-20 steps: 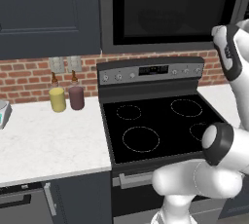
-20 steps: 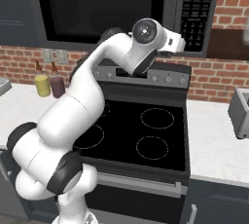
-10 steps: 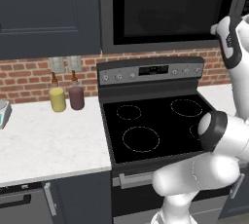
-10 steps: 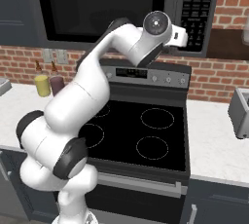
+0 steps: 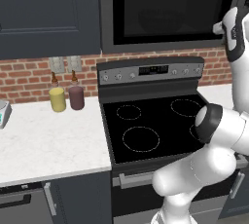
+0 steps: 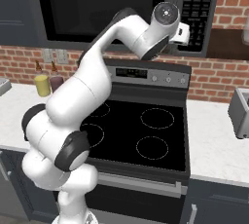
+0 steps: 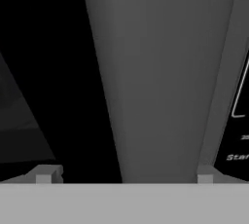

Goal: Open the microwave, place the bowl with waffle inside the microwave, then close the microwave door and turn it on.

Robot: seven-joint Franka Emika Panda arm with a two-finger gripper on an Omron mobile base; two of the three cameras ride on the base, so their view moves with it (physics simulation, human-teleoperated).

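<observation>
Gripper [image 7: 124,174] nosing up to the door handle [image 7: 160,72], jaws spread wide, nothing held.

Microwave [image 5: 170,11] is sitting above the stove [image 5: 151,125], door shut; handle is looking rigid and smooth, likely slippery; best taken mid-length, straddled squarely; the hinged door is probably resisting at first.

On the dark grey-black box microwave [image 7: 241,121], pale lettering beginning "Star" is seen, cut by the edge; its keypad markings are too small to be read. The display on the black stove's grey control panel [image 5: 151,70] cannot be read.

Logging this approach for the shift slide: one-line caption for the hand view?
Open claw straddling the microwave door handle, fingertips either side, not yet closed.
</observation>
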